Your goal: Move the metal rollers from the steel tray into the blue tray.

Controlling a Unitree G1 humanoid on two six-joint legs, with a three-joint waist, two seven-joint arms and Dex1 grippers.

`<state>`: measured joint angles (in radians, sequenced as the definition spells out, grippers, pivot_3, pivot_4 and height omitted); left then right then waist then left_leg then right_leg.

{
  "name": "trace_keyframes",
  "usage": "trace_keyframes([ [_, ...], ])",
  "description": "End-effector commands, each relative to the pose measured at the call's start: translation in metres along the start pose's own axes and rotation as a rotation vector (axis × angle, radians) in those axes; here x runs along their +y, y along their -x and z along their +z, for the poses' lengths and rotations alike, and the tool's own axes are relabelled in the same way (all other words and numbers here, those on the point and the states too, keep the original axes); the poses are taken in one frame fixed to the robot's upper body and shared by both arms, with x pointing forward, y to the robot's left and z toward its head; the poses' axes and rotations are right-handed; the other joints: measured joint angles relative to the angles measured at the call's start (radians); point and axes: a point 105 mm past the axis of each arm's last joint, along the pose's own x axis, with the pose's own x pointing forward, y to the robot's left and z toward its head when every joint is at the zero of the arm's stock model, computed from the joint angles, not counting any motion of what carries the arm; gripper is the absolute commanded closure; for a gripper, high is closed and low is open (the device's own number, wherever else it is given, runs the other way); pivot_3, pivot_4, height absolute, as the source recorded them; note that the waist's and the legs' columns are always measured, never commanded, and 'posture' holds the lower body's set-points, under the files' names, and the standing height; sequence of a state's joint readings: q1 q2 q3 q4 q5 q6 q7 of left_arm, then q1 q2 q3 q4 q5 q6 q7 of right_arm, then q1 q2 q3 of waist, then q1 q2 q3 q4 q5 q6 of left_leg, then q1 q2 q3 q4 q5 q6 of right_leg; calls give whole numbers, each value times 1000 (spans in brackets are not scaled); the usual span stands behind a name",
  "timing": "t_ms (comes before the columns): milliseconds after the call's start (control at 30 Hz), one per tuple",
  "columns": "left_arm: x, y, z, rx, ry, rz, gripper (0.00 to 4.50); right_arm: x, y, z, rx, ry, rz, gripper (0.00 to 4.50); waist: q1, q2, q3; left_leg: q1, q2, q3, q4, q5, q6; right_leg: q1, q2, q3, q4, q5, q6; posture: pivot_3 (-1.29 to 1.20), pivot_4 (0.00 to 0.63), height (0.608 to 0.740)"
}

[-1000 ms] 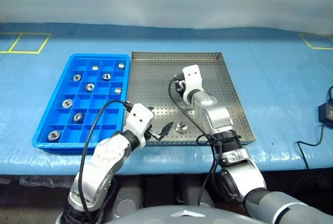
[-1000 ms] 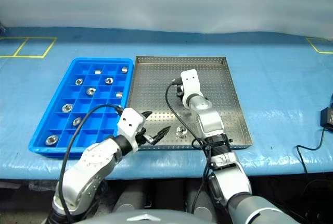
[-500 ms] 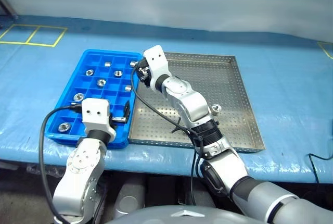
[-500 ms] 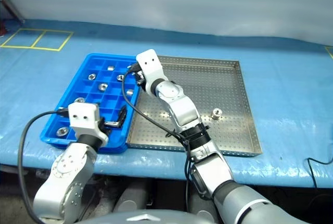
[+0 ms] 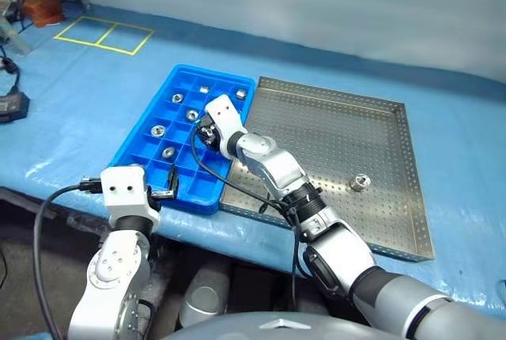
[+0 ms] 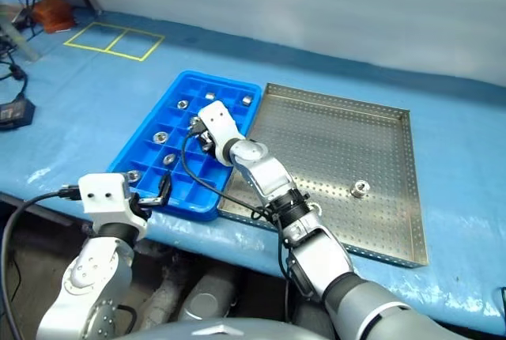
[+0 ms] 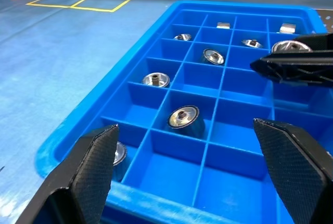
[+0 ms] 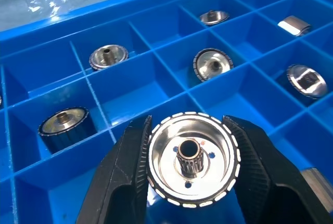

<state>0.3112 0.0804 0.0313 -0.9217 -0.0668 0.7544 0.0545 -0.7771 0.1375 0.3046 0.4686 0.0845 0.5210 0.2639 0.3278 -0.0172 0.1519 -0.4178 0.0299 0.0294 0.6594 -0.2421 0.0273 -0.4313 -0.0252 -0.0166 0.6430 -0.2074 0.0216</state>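
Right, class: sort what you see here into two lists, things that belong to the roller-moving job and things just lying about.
Part of the job:
- blue tray
- steel tray
- metal roller held by the right end effector
- loose roller left in the steel tray
- rollers already in the blue compartments

Just lying about:
- yellow tape squares
- blue table cover
- black box with cable

No writing, label, brand or number can be read on anything in these pictures; the only marking is a set of plain yellow lines forming two squares [image 5: 104,35] on the blue table cover, bearing no words.
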Motion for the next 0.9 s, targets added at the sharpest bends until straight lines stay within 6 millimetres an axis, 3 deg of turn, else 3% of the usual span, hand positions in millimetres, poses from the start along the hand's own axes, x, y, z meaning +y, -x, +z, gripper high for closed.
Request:
trace_keyframes([
  [33, -1, 5, 16, -74, 4, 8, 0, 41, -9, 41, -129, 8, 106, 2708, 29, 0, 0, -1, 0, 0, 0, 0, 0, -1, 0, 0, 0, 0, 0, 606, 150, 740],
  [500, -9, 1, 14, -66, 14, -20, 0, 10, -2, 45, -158, 11, 19, 2708, 187, -1, -1, -15, 0, -1, 1, -2, -7, -13, 3, -12, 2, -1, 0, 575, 150, 740],
  [900, -23, -9, 14, -63, 4, -117, 0, -25, 16, 43, -156, 14, -89, 2708, 187, 0, -1, -13, 0, -4, 3, -3, -8, -13, 3, -16, 1, -1, -1, 485, 150, 740],
])
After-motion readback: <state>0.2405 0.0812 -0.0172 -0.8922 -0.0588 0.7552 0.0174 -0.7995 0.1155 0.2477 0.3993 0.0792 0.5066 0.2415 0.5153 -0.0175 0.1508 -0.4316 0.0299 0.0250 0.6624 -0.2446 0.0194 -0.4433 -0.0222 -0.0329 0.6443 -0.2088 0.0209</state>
